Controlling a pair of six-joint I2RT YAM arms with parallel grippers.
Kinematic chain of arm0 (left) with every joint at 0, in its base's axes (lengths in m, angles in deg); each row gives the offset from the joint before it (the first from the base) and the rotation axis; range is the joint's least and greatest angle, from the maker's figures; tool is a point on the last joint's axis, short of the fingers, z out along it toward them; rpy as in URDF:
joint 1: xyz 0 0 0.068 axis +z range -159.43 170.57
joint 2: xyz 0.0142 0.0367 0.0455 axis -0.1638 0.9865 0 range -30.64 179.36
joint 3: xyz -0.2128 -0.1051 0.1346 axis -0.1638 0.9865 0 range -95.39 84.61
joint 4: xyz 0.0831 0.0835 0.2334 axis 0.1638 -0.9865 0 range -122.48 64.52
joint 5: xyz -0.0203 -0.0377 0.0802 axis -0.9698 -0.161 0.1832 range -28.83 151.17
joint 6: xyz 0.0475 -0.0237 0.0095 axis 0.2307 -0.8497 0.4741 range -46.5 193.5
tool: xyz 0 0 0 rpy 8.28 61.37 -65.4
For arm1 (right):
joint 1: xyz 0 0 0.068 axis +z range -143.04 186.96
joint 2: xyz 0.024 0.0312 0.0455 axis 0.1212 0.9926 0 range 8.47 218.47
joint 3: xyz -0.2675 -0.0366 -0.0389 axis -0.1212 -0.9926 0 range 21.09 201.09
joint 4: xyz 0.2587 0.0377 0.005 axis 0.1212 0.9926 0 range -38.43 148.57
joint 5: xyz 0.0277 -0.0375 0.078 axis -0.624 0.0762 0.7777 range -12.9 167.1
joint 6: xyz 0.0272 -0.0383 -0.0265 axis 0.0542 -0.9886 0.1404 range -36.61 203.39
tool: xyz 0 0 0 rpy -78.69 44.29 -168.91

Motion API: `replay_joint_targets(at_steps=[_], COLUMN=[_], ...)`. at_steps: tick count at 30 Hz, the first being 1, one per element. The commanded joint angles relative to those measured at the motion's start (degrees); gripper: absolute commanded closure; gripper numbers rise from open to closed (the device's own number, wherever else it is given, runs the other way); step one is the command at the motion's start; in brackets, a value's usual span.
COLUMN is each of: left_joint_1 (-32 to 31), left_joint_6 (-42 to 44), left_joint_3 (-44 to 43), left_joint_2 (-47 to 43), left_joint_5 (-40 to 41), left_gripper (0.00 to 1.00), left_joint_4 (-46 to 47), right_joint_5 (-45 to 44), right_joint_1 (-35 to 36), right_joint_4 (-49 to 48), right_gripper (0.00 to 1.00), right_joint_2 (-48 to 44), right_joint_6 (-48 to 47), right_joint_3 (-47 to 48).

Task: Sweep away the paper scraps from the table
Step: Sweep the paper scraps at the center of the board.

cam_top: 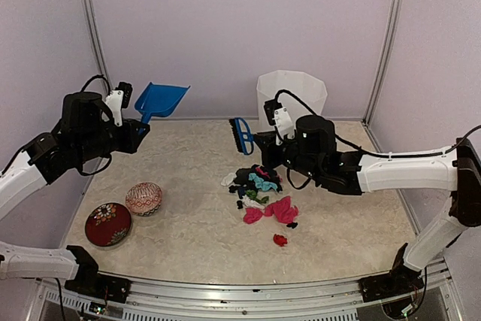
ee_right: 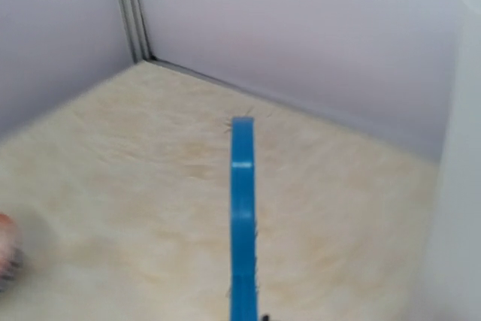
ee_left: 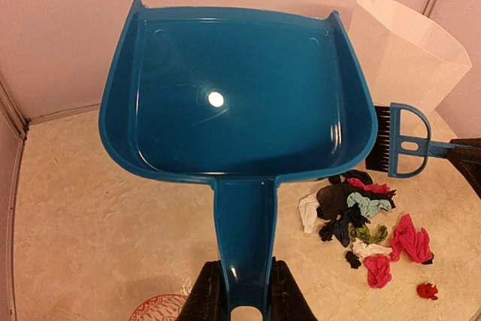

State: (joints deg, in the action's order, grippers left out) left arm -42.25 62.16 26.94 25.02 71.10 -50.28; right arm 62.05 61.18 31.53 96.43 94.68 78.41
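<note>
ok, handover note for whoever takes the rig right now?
Left gripper: shut on the dustpan handle, pan held in the air, empty.
Right gripper: shut on the brush, just beyond the pile.
Paper scraps: all on the table, heaped mid-table, one red scrap apart.
Done: tools in hand.
Left: sweep scraps into the pan, likely empty it into the white bin.

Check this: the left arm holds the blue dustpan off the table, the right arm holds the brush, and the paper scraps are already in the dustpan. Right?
One slip. The left wrist view shows the dustpan empty and the paper scraps piled on the table. The rest stands: left tool holds the dustpan, right tool the brush.
</note>
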Motion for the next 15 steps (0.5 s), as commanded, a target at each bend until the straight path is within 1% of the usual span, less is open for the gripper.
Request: replay_joint_targets(at_steps=[1,5,9,10,15], left_joint_1=[-2.61,-4.11,-6.39,-6.72,-7.58], left_joint_6=[-2.42,-6.38,-9.52,-11.32,-13.77], left_joint_3=[-2.68,-2.60,-0.80,-0.37,1.03], left_joint_2=[-0.60,-1.26,-2.65,-3.00,-4.18], left_joint_5=[4.20,4.16,5.68,5.96,6.44], left_gripper=[1.00,1.00,1.00,1.00,1.00], left_joint_4=[-3.29,-6.71,-8.40,-8.69,-9.47], right_joint_5=[3.02,7.90,12.76,13.69,16.48], right_joint_1=[-1.14,-1.92,-1.92,-1.93,-2.01], right_joint_4=[-9.07,-9.10,-6.87,-6.22,-3.89], right_gripper=[1.00,1.00,1.00,1.00,1.00], right_joint_2=[5.18,11.13,15.36,16.34,19.90], right_joint_6=[-31.28,-47.08,-59.48,-62.05,-69.32], right_joint_3=[0.38,3.80,5.98,6.29,6.67])
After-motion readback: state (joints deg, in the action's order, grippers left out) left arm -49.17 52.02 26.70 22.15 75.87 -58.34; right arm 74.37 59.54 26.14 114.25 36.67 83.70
